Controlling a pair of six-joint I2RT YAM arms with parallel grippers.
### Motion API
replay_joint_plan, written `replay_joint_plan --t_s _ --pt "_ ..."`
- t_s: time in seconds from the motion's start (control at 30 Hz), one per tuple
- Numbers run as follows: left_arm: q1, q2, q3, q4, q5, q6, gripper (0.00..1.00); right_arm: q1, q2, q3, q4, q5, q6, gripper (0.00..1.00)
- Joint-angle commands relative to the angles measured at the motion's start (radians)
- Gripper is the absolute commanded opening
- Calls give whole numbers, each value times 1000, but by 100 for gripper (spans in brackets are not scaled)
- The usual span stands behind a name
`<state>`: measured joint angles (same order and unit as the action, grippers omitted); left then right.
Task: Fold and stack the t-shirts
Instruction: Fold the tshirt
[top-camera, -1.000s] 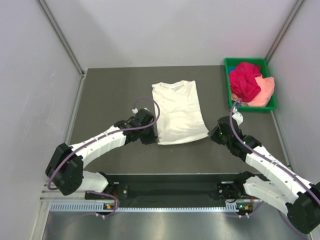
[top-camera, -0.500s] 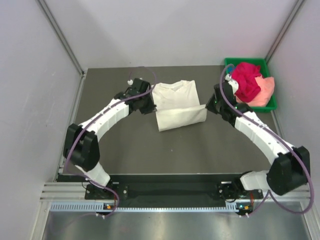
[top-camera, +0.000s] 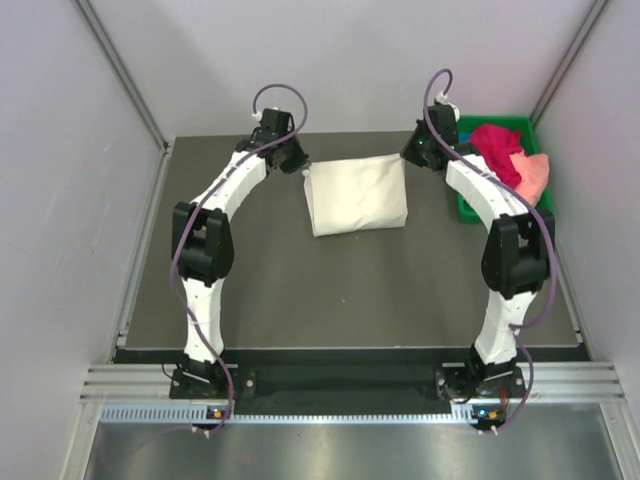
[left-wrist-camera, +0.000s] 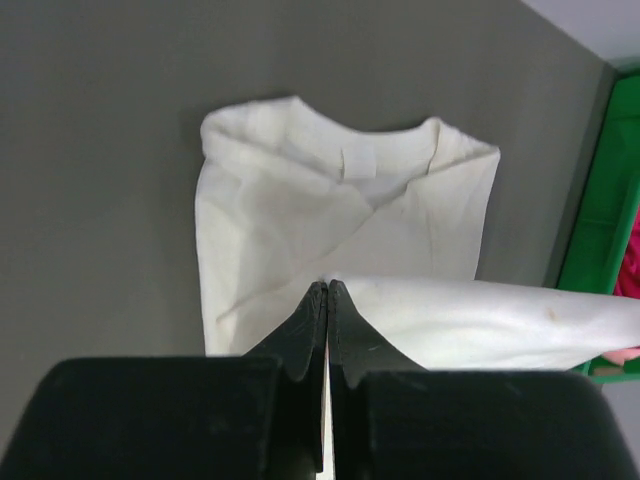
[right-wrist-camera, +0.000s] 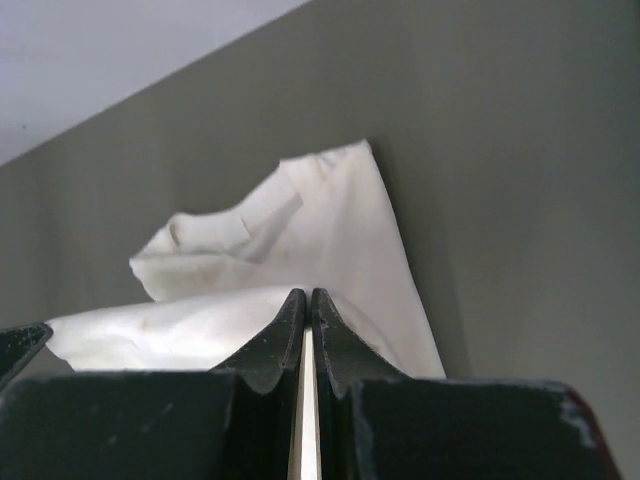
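The cream-white t-shirt (top-camera: 357, 195) lies in the middle of the far half of the counter (top-camera: 300, 290), doubled over on itself. Its lower edge is carried up over the collar end and stretched between the two arms. The left pincer (left-wrist-camera: 328, 290) is pressed together on one corner of that lifted edge, and the right pincer (right-wrist-camera: 307, 295) pinches the other corner the same way. In both wrist views the held layer hangs above the flat part of the shirt, so the fold looks carried over but not yet laid down. To finish it well, both corners should come down together and level. The edge between them should be just taut enough to stay straight, and it should land in line with the shoulders rather than past the neck. Each pincer should let go only once its corner rests on the cloth below, then draw back outward and upward so the top layer is not dragged askew. The magenta-red shirt (top-camera: 497, 155) and the peach-pink shirt (top-camera: 535, 175) sit bunched in the green tray (top-camera: 505, 122) at the far right corner, unfolded.
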<state>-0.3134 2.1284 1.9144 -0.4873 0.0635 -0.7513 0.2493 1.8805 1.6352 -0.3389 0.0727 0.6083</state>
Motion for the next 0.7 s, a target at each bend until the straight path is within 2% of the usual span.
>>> replay_joint_plan --t_s 0.0,0.17,0.4,0.67 --pt "31 79 121 76 35 26 0 -34 133 187 60 -69 -31 0" --pt "62 186 190 176 44 14 0 -61 270 307 115 -132 -16 0" --pt "94 272 204 317 21 7 0 -68 420 408 242 -212 -7 0" --pt "120 347 250 348 35 -10 0 -74 532 465 325 -240 25 0"
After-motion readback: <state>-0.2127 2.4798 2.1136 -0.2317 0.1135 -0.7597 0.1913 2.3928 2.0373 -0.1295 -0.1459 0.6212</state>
